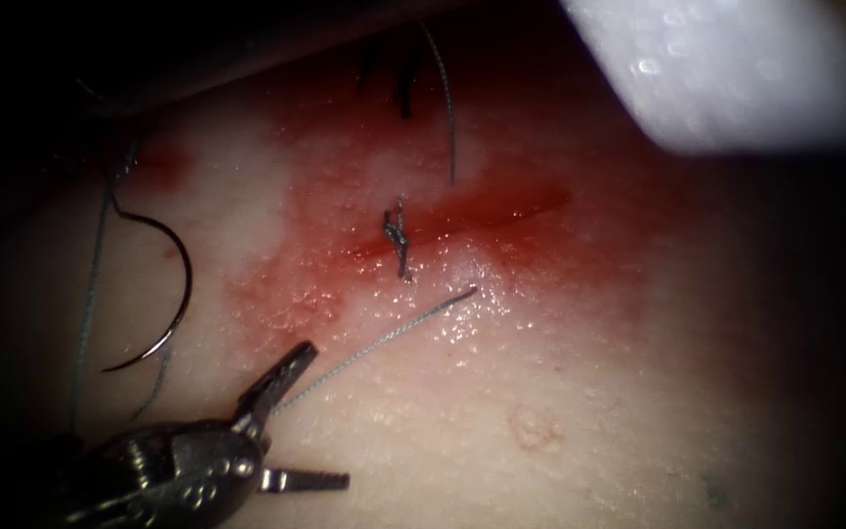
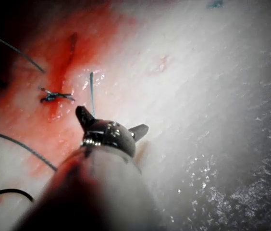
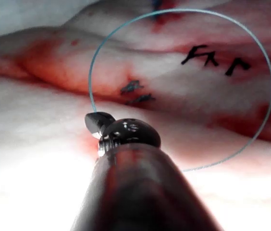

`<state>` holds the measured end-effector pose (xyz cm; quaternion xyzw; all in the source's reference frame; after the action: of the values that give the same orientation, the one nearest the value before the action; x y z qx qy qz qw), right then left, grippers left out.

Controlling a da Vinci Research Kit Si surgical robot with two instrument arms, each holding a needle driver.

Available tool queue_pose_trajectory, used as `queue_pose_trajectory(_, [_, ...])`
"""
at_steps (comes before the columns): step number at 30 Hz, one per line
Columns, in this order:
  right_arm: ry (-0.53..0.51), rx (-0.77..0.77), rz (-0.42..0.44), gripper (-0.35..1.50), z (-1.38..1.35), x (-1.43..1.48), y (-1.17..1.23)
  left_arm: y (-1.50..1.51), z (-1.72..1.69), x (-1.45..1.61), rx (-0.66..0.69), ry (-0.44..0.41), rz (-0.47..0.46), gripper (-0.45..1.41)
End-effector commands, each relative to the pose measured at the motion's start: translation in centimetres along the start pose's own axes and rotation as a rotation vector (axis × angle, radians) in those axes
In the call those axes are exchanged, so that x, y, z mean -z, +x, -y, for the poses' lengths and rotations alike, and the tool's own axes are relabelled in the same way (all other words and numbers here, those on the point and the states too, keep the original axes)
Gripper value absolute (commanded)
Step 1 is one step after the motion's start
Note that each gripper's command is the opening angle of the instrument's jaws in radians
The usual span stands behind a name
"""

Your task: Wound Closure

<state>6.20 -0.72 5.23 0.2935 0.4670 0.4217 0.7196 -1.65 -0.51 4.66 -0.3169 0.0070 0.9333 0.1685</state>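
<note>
The cut runs across the red-stained tissue with a tied knot at its left part. The curved needle lies free on the tissue, left of the cut, held by neither tool. Its thread trails down beside it. My left tool is at the lower left with jaws wide open and empty. A short thread tail runs from beside its upper jaw to the skin below the cut, right of the knot. The left wrist view has the same open tool, tail and knot. The right tool hovers under a wide thread loop.
A pale blurred body crosses the endoscope view's top right. Another thread strand rises from above the cut. Older dark stitch ends and knots sit on the tissue beyond the right tool.
</note>
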Motion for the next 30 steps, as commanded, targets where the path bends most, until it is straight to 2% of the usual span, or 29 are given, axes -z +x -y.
queue_pose_trajectory(1, [-0.001, 0.001, 0.001, -0.35, -0.02, -0.10, 0.02, 0.00, -0.02, -0.04, 0.007, -0.012, 0.012, 1.13])
queue_pose_trajectory(6, [-0.009, 0.005, 0.013, -0.35, -0.03, -0.09, -0.02, -0.10, -0.03, 0.10, -0.003, 0.056, 0.188, 1.18])
queue_pose_trajectory(11, [-0.017, 0.006, 0.020, -0.35, -0.02, -0.10, -0.05, -0.32, -0.12, 0.17, -0.033, 0.042, 0.348, 1.15])
queue_pose_trajectory(14, [-0.019, 0.006, 0.026, -0.35, -0.02, -0.11, -0.05, -0.43, -0.17, 0.19, -0.037, 0.025, 0.400, 1.09])
queue_pose_trajectory(17, [-0.022, 0.006, 0.025, -0.35, -0.02, -0.11, -0.05, -0.47, -0.18, 0.21, -0.010, 0.023, 0.431, 0.73])
queue_pose_trajectory(19, [-0.026, 0.006, 0.027, -0.35, -0.02, -0.11, -0.05, -0.46, -0.17, 0.23, 0.017, 0.016, 0.426, 0.07])
queue_pose_trajectory(20, [-0.026, 0.006, 0.027, -0.35, -0.02, -0.11, -0.05, -0.46, -0.16, 0.25, 0.025, 0.015, 0.426, -0.45])
queue_pose_trajectory(26, [-0.024, 0.006, 0.028, -0.35, -0.03, -0.07, -0.06, -0.44, -0.14, 0.34, 0.072, -0.012, 0.407, -0.45])
queue_pose_trajectory(27, [-0.020, 0.005, 0.029, -0.03, -0.03, -0.03, -0.05, -0.46, -0.10, 0.35, 0.078, -0.013, 0.408, -0.45])
queue_pose_trajectory(28, [-0.015, 0.004, 0.022, 0.47, -0.04, -0.01, -0.03, -0.47, -0.08, 0.36, 0.073, -0.013, 0.407, -0.45])
queue_pose_trajectory(30, [0.004, 0.000, -0.011, 1.33, -0.04, 0.08, 0.02, -0.49, -0.03, 0.36, 0.061, -0.003, 0.384, -0.45])
